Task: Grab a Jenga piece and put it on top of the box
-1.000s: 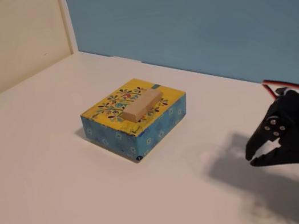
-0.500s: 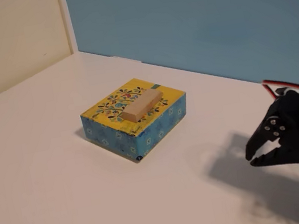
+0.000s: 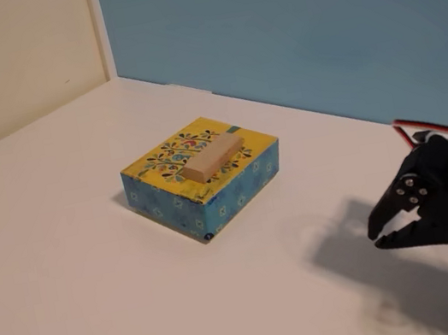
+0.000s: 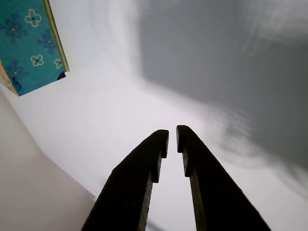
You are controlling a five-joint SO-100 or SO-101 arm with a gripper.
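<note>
Nothing has shifted over the last second: in the fixed view the Jenga piece (image 3: 214, 159) lies flat on the yellow floral top of the box (image 3: 170, 203), in the same spot and at the same angle as in the two earlier pictures, and the gripper (image 3: 376, 240) hangs at the same place at the right, nearer the camera than the box and well apart from it. The stillness itself is the news. With the block resting on the lid, roughly centred and running parallel to the lid's sides, the placing looks finished, and the arm appears to have pulled clear and come to rest.

The jaws stand narrow with nothing between them; the wrist view shows the two dark fingertips (image 4: 161, 139) close together over bare white bench (image 4: 120, 96), a slim gap between them, not fully closed. Only a corner of the box's blue flowered side (image 4: 29, 43) shows at the upper left of that view, which fits the gripper being off to one side of it.

My reading is that the task is complete or within a moment of it: the block sits well inside the lid's edges and looks stable, so little remains beyond the arm holding off.
</note>
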